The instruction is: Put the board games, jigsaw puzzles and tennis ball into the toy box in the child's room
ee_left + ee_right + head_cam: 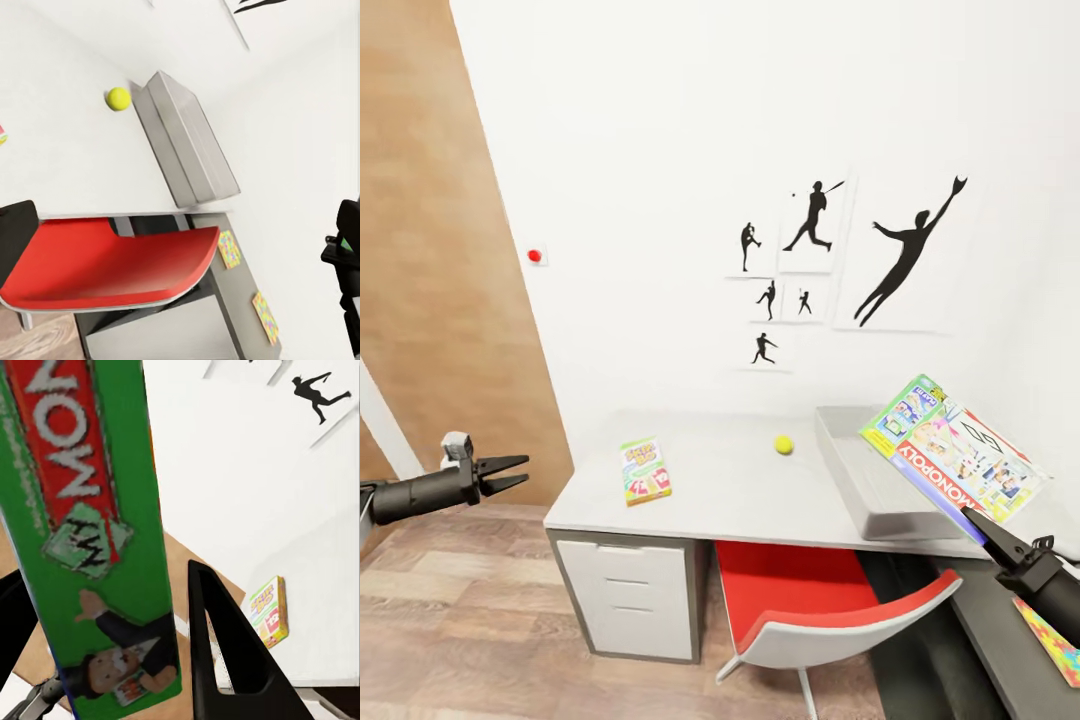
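Head view: pale grey worktop (740, 490) against a white wall, white drawer unit under its left end, red chair (810, 600) pushed in beneath the middle.

Grey toy box (865, 480) sits at the right end of the worktop, low walls, long side running away from the camera. Tennis ball (784, 444) lies on the worktop just beside the toy box's near-left wall, not touching it as far as can be seen. SKIP-BO box (645, 470) lies flat on the worktop, well left of the ball.

Right pincer (985, 530): clamped on a Monopoly box (955, 450), gripped at its lower edge. Box is held tilted in the air above the right part of the toy box, printed face toward the camera. Right wrist view confirms it: green and red Monopoly face sits between the two black fingers (225, 660). The SKIP-BO box is visible beyond on the worktop.

Left pincer (508, 472): held out to the left, off the worktop edge, over the wood floor. Fingers apart, nothing between them.

Left wrist view: ball and toy box close together on the worktop, red chair seat below. Two small colourful puzzle boxes (229, 249) lie on a lower dark cabinet beside the worktop, one nearer the toy box, the other further along.

Wall: black baseball-player silhouettes (905, 255) above the worktop, small red dot (535, 256) to the left.
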{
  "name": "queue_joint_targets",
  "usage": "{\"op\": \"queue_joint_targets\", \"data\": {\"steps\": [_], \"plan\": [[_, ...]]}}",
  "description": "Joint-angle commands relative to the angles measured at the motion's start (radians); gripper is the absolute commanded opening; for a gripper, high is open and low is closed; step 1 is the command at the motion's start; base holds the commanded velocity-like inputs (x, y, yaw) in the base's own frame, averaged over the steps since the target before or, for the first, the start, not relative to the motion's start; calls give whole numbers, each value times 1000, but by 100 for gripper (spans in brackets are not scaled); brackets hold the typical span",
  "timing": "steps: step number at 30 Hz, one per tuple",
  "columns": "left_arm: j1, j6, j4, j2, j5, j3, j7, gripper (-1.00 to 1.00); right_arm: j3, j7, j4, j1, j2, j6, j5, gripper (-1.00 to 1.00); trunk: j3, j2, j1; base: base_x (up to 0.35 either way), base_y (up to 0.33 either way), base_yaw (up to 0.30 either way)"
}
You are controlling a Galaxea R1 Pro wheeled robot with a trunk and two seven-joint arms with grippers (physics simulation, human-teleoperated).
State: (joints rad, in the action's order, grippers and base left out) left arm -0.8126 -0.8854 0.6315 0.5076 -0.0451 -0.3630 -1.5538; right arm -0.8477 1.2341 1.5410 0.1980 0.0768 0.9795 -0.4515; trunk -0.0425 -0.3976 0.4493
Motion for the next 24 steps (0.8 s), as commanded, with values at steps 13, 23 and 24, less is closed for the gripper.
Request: {"op": "queue_joint_targets", "data": {"steps": [13, 23, 24], "plan": [[0, -8, 1, 0, 0, -2, -6, 100, 0, 1, -1, 1, -1, 4, -2, -100, -2, -2, 1, 21, 0, -237], [1, -7, 1, 0, 1, -2, -6, 100, 1, 1, 0, 1, -2, 2, 0, -100, -2, -2, 1, 135, -1, 22], [1, -7, 2, 0, 1, -2, -6, 100, 1, 1, 0, 1, -2, 2, 0, -100, -2, -2, 1, 103, -30, 224]]}}
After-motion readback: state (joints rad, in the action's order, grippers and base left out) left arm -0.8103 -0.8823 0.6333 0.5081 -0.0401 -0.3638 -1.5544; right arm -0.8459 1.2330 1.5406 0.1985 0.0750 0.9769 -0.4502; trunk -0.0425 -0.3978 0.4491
